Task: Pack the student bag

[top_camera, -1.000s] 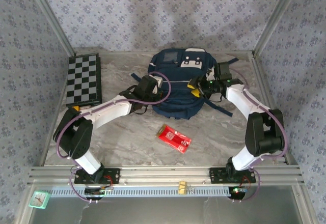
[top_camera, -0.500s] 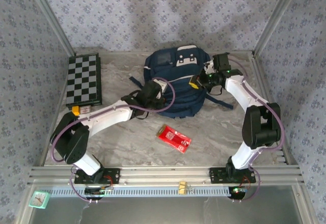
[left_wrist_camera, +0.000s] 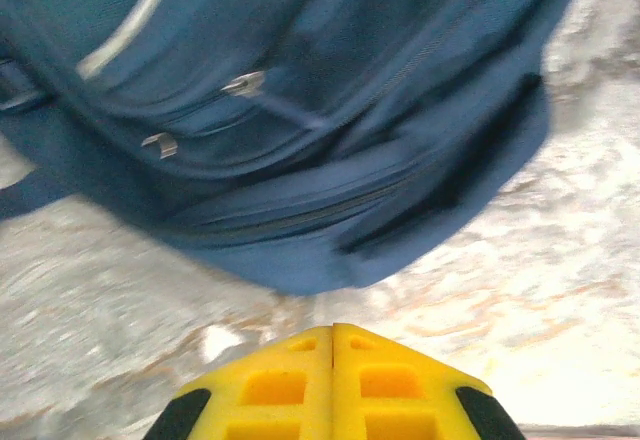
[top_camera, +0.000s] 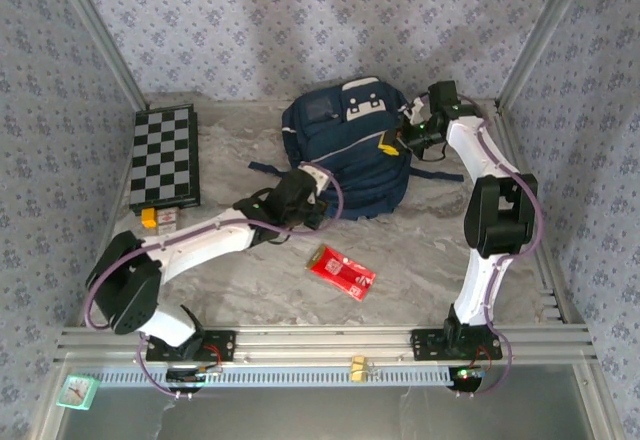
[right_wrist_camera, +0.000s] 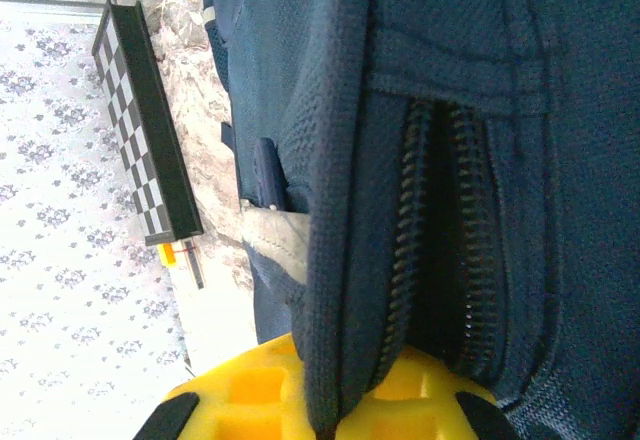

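On the desk (top_camera: 430, 260), the student bag (top_camera: 345, 150) lies at the far middle. The folded chessboard (top_camera: 165, 155) sits well apart at far left, and the red packet (top_camera: 342, 270) lies nearer to me. My right hand (right_wrist_camera: 345, 385) is clamped on a fold of fabric beside the parted zip (right_wrist_camera: 440, 210). My left hand (left_wrist_camera: 332, 345) is closed on nothing, just off the bag's near edge. I judge I'm opening the bag. Next I should hold that fold taut and bring the left hand onto a zip pull (left_wrist_camera: 243, 83).

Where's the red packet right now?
Top view: the red packet lies on the table near centre, closer to the arm bases than the student bag.
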Controlling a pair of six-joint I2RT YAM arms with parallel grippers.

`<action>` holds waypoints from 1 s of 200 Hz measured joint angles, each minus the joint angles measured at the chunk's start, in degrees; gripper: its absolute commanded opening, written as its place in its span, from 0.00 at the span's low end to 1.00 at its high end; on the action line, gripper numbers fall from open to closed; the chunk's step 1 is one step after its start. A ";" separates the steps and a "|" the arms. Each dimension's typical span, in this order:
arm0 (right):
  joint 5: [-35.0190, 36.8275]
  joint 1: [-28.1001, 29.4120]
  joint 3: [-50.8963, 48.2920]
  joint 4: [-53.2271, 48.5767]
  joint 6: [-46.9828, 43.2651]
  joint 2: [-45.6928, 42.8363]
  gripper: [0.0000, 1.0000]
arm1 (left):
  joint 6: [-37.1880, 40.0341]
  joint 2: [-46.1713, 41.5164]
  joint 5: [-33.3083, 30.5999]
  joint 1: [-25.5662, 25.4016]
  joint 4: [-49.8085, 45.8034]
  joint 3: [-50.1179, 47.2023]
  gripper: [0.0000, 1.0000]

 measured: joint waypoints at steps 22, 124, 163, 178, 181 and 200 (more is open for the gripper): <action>-0.50 -0.28 0.85 -1.42 -1.44 0.04 0.00 | 0.48 -2.23 -0.04 6.03 0.61 -3.56 0.00; -2.34 -0.59 -1.68 1.20 1.25 -0.66 0.00 | -2.56 8.52 1.84 5.81 2.08 7.98 0.36; -2.38 -0.26 -1.68 1.99 2.99 -0.92 0.00 | -1.46 15.19 6.91 6.38 0.85 13.22 0.37; -2.38 -0.26 -1.68 2.05 3.41 -0.92 0.00 | -0.98 17.49 8.13 6.75 -0.24 15.30 0.36; -2.38 -0.26 -1.68 2.05 3.41 -0.92 0.00 | -0.94 17.99 8.13 6.80 -0.52 15.78 0.36; -2.38 -0.26 -1.68 2.08 3.85 -0.92 0.00 | -0.55 20.72 8.57 7.32 -1.18 18.18 0.34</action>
